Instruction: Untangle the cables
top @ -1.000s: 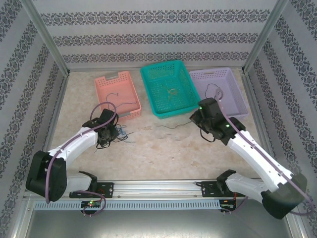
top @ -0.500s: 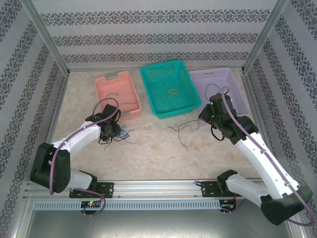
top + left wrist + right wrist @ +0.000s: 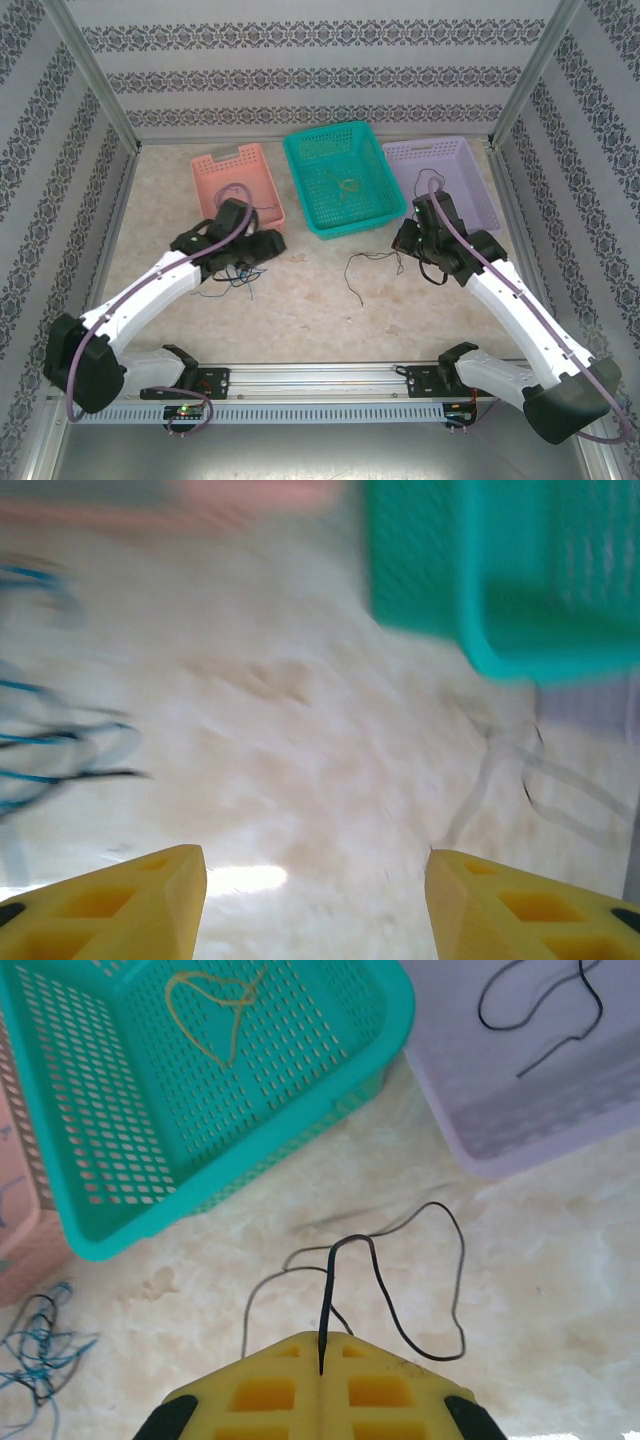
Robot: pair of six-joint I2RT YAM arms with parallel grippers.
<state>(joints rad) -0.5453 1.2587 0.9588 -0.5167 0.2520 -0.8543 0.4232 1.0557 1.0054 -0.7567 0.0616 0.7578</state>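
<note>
While the yellow-fingered right gripper (image 3: pixel 322 1348) clamps one hair-thin black wire (image 3: pixel 455 1290) above the beige tabletop (image 3: pixel 300 310), the left gripper (image 3: pixel 315 875) stands open and empty near a blue-and-black wire tangle (image 3: pixel 235 272). Handling: likely featherlight, limp, snag-prone; take a loose end, not the knot.

The teal basket (image 3: pixel 100 1160) is showing perforated plastic with a slight gloss; the purple basket (image 3: pixel 520 1130) is looking like smooth matt plastic. The table (image 3: pixel 560 1290) is gleaming faintly, mottled like stone. The right gripper (image 3: pixel 322 1345) is showing fingers (image 3: pixel 400 1390) of matt yellow plastic; the black cable (image 3: pixel 328 1290) is looking smooth.
</note>
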